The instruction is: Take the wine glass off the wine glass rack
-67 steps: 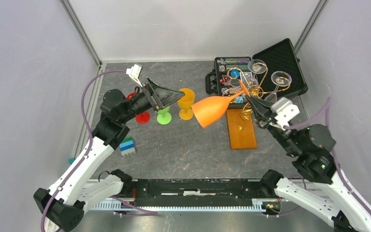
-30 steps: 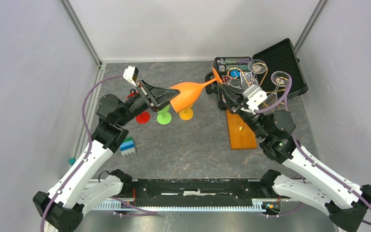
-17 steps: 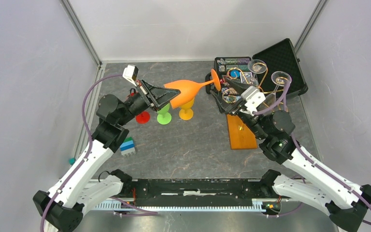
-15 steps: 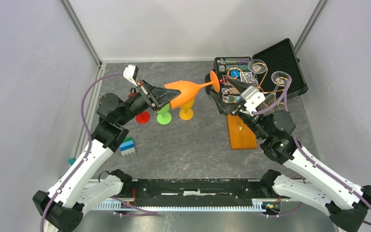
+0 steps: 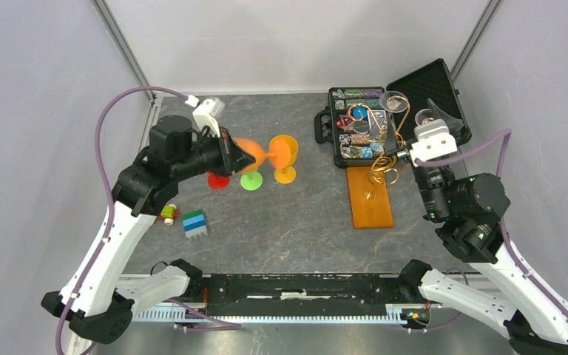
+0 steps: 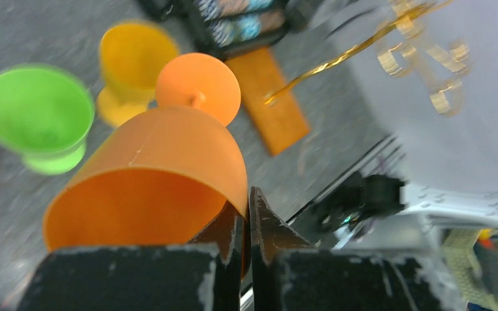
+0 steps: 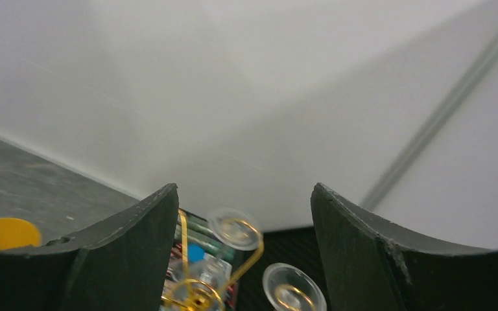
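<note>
Grip on the orange wine glass [image 6: 162, 149] is sitting at the rim of its bowl. The left jaws are pinching the bowl wall, nearly shut, one finger [image 6: 224, 227] inside and the other outside, with only the thin wall between them. The glass is lying almost on its side in the air, its foot pointing away from the wrist. It is off the wine glass rack [image 5: 370, 194] and well apart from it.

In the top view the glass is hanging at about 10 o'clock from the middle of the counter [image 5: 288, 222]. It is over the red glass [image 5: 217, 180] and the green glass [image 5: 251, 180] and beside the yellow glass [image 5: 285, 159], which are standing upright there. The rack is standing at about 2 o'clock, in front of the black case [image 5: 429, 89], and two clear glasses [image 5: 393, 100] are hanging in its gold curls. The right jaws are standing wide apart, holding nothing, and hovering near the top of the rack.

I am judging the orange glass to be plastic, since it is looking opaque and matt: light, stiff and not easy to break, but smooth. A pinch on the rim is leaving the stem and foot as a long lever, so the glass may be swinging or slipping if the wrist is turning fast. For setting it down upright this hold is acceptable, though a hold lower on the bowl would be giving better control.
</note>
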Robot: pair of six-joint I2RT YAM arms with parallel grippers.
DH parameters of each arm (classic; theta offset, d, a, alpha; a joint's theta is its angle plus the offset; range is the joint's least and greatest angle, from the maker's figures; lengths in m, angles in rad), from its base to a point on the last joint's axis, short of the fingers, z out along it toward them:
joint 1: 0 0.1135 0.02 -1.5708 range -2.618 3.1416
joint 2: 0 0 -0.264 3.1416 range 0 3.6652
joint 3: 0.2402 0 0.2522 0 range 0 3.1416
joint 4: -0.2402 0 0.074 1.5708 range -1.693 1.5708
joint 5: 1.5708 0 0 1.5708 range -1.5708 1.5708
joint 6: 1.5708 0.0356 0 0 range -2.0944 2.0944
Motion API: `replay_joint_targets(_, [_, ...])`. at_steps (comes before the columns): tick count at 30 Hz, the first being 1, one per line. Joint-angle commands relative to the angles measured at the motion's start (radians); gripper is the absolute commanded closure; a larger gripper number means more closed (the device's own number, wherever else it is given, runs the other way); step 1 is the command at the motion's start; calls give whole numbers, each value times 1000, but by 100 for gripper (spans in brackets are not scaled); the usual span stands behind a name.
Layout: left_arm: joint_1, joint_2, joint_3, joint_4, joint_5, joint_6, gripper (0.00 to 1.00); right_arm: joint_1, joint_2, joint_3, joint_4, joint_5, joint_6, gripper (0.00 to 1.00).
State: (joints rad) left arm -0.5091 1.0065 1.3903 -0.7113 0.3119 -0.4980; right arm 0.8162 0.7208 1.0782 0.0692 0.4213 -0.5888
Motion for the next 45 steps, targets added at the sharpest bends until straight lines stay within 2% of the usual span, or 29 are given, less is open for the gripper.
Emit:
replay_joint_targets(1, [-1,37,28,-307,-97,229,98,2,33,25,-67,374,-181,20])
replay_joint_targets(5, [-2,79,75,-430,-273,268,98,2,62,36,-97,521,-230,19])
replay_joint_targets(8, [-2,114,89,-523,-383,282,98,3,61,38,-101,547,-218,18])
replay_joint_targets(14, [-1,120,-20,-548,-428,243,98,2,36,30,-101,540,-179,17])
replay_joint_targets(17, [4,126,-87,-530,-495,227,98,2,37,37,-120,539,-166,17])
replay_joint_targets(31, [88,170,-234,-386,-388,229,98,2,41,33,-147,507,-140,17])
replay_joint_targets(45, [105,217,-252,-390,-453,213,88,2,53,43,-155,490,-147,16])
